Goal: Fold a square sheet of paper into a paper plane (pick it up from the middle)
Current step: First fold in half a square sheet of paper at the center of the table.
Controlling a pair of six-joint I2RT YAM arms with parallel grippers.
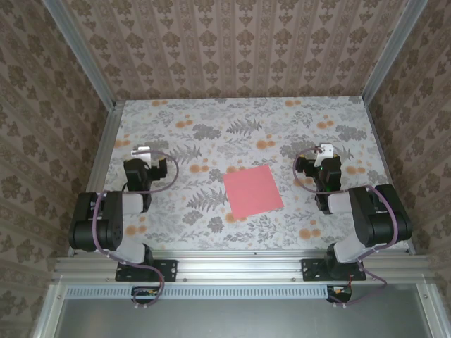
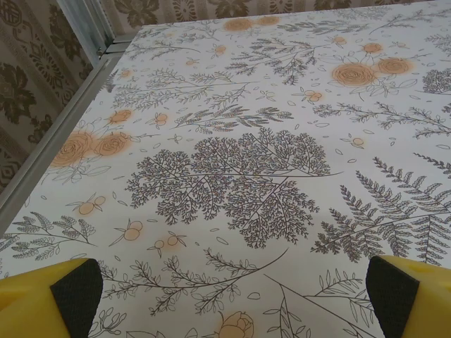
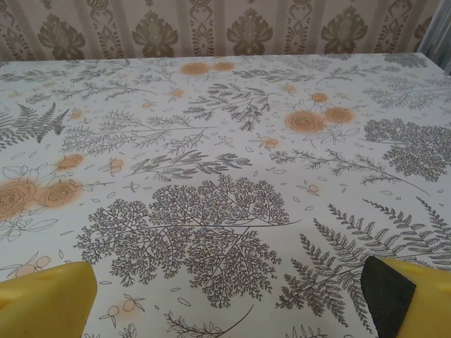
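While the desk point(image 1: 176, 232) sits quiet, the paper point(image 1: 252, 191) lies flat and unfolded at its middle, between the two arms. Left claw point(image 1: 142, 151) and right claw point(image 1: 325, 149) both stand wide and empty, well apart from the sheet. Best play, I'd say: drop one claw onto the paper's middle and nip gently, so it lifts without skidding.

Pink-red paper point(image 1: 252, 191), white tabletop point(image 1: 211, 134) with grey ferns and orange flowers, beige damask walls point(image 1: 239, 49), yellow tool fingers point(image 2: 28, 306)

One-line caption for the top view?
Flat pink paper sheet lies unfolded between open left gripper and open right gripper on floral table.
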